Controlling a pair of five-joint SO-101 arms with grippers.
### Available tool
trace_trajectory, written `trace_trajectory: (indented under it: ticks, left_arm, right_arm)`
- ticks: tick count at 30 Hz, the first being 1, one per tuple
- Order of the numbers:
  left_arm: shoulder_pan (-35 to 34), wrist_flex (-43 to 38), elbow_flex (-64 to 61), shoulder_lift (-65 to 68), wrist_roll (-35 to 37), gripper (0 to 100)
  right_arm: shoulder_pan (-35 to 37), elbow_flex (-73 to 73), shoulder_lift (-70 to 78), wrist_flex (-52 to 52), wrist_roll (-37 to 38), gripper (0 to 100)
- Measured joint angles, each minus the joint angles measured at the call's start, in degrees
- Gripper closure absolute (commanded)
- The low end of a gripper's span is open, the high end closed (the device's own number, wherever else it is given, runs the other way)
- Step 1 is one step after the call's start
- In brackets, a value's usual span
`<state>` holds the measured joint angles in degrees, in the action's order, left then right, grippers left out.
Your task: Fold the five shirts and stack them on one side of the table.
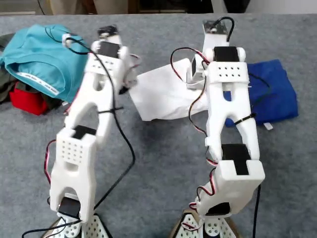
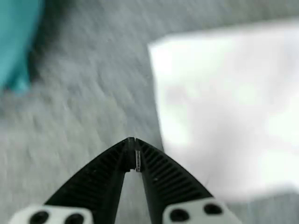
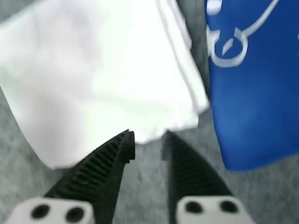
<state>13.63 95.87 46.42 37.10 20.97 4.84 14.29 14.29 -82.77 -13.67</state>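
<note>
White shirt (image 1: pixel 163 96) lies partly folded on the desk (image 1: pixel 163 163) between my arms, I judge so each can take an edge: my left pincer (image 2: pixel 132 144) hangs closed and empty just beside it, while my right pincer (image 3: pixel 148 138), slightly parted and gripping nothing, hovers over its edge nearest the blue shirt (image 3: pixel 252 93).

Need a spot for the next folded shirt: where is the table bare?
Bare table lies between the left arm and right arm, nearer than the white shirt; another patch borders the blue shirt's near edge. Crowded: the far left, where the teal shirt tops a red shirt.
</note>
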Motion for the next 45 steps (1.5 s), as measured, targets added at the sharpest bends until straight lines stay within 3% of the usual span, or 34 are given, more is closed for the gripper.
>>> trace_trajectory:
  ticks: [6, 13, 20, 27, 33, 39, 45]
  left_arm:
    - [2.6, -1.1, -6.7, -3.4, 3.9, 98]
    - [9.8, -14.9, -25.5, -3.4, 6.8, 98]
    - [11.9, -23.8, -36.7, -4.8, 6.9, 98]
    - [8.0, -24.3, -39.0, -6.4, 4.3, 98]
    - [1.1, -15.7, -33.2, -14.7, 3.4, 98]
    - [4.7, -17.0, -31.8, -22.6, 4.3, 98]
    - [11.6, -25.5, -39.2, -22.5, 7.6, 98]
  right_arm:
    - [0.2, -0.1, 7.5, 2.4, -2.1, 99.5]
    - [-1.5, -0.1, 19.4, 6.6, -2.1, 99.5]
    - [-3.8, 5.7, 24.8, 4.1, -2.1, 99.5]
    - [-4.1, 15.2, 25.3, -3.4, -2.1, 99.5]
    - [-4.3, 23.5, 25.8, -10.4, -2.1, 99.5]
    - [-2.5, 24.2, 25.8, -9.6, -1.2, 99.5]
    - [-2.7, 24.2, 30.8, -3.7, -1.2, 99.5]
